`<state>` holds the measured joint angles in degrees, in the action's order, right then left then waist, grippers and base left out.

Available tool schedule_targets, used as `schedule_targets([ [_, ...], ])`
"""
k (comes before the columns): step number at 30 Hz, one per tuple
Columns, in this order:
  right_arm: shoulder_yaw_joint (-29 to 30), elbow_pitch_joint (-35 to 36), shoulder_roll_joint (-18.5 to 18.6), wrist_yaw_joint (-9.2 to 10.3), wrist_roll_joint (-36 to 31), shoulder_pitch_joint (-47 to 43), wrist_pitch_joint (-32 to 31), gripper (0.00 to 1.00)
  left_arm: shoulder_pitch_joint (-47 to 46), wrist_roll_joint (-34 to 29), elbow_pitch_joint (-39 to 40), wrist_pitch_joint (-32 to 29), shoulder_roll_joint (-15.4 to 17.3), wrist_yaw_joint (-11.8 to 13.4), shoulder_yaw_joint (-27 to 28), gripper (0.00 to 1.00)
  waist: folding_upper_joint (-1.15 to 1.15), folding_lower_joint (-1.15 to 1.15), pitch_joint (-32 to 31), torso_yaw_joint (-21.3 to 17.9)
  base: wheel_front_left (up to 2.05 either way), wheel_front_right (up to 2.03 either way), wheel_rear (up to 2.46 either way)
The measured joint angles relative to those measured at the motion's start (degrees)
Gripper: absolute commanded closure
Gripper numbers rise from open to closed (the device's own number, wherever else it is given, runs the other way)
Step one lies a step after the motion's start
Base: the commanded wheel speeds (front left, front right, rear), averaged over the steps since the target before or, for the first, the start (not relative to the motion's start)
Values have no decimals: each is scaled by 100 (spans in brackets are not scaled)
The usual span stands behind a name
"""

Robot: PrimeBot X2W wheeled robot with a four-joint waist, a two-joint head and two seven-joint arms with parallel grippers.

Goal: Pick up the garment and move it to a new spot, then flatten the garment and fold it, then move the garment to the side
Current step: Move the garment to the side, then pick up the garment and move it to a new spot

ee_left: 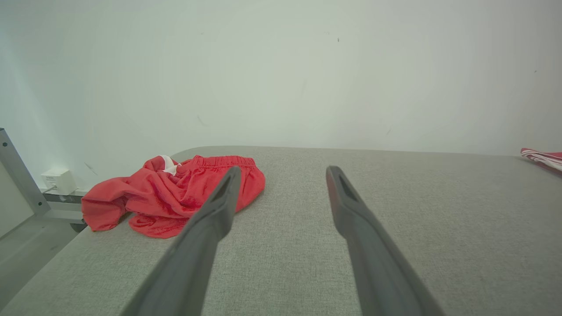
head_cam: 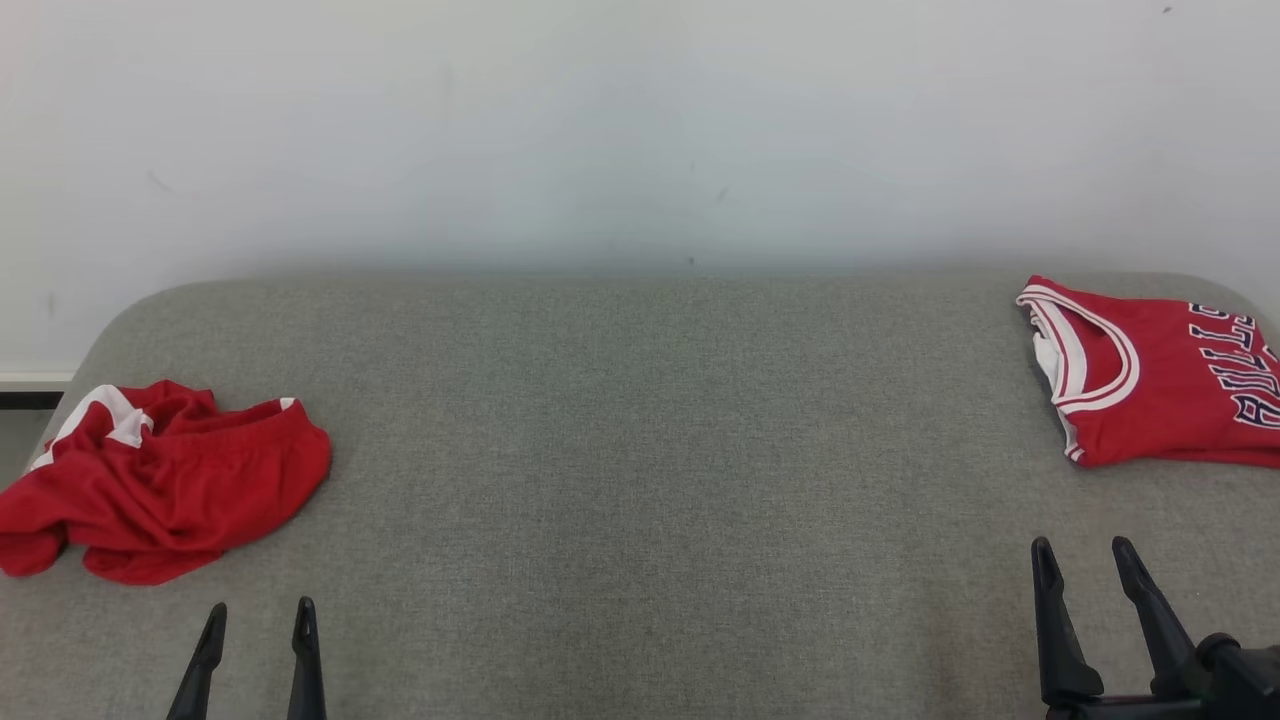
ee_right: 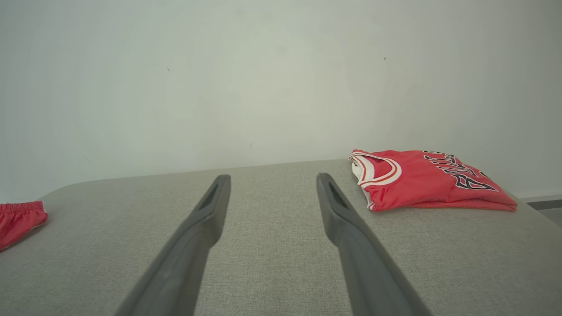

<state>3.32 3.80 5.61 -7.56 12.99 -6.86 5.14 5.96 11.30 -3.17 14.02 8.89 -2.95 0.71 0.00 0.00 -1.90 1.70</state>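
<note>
Folded garment point(head_cam: 1160, 390) lies far right; left gripper point(head_cam: 262, 606) and right gripper point(head_cam: 1082, 542) gape empty

garment point(head_cam: 1170, 400) red, red-white striped trim, black lettering; shorts point(head_cam: 170, 490) red, white; table point(head_cam: 640, 450) grey

Bright, soft, even daylight-white light fills the room, seeming to come from overhead. The pale wall point(head_cam: 640, 130) is evenly lit in the head view and dims slightly toward the corners in both wrist views. Shadows are faint and soft-edged: a thin one hugs the crumpled red cloth point(head_cam: 160, 480), and a dim band lies where the wall meets the grey table point(head_cam: 640, 420). The table's weave and the folded red jersey point(head_cam: 1160, 380) lettering look sharp. In the wide-angle wrist views, the left gripper point(ee_left: 283, 169) and right gripper point(ee_right: 273, 175) loom stretched and slightly blurred near the bottom edge.
</note>
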Motion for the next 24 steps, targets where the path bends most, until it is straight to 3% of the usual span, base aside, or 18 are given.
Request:
schedule_targets([
  [9,-53,-144,-78,0,80,-305,222,0,46,93,12,-8,59,-1,-14,0,0,0,-126,11,0,0,0],
  [24,-167,-478,-131,1,91,-246,402,0,79,278,26,0,296,-208,-133,0,0,0,-174,28,0,0,0],
])
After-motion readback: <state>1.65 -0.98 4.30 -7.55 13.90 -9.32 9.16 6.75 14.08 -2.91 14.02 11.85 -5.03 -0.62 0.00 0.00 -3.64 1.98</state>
